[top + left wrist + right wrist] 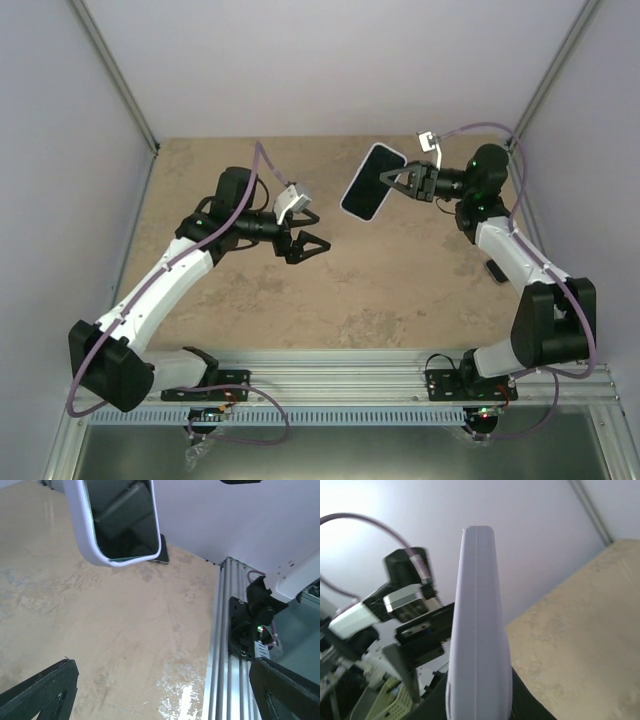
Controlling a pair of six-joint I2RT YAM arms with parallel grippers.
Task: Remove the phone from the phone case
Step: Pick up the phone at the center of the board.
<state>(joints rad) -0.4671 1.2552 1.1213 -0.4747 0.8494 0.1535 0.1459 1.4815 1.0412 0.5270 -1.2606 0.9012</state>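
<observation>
Top external: right gripper clamps phone case; left gripper, at its 8 o'clock, spread empty.
Right wrist: case seen edge-on.

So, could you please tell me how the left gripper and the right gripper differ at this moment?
The left gripper has its jaws wide open and empty; the right gripper has its jaws shut on the phone case, with the phone inside. The left gripper sits near the middle of the table; the right gripper is toward the far right corner. Both are black and point inward, toward each other.
</observation>
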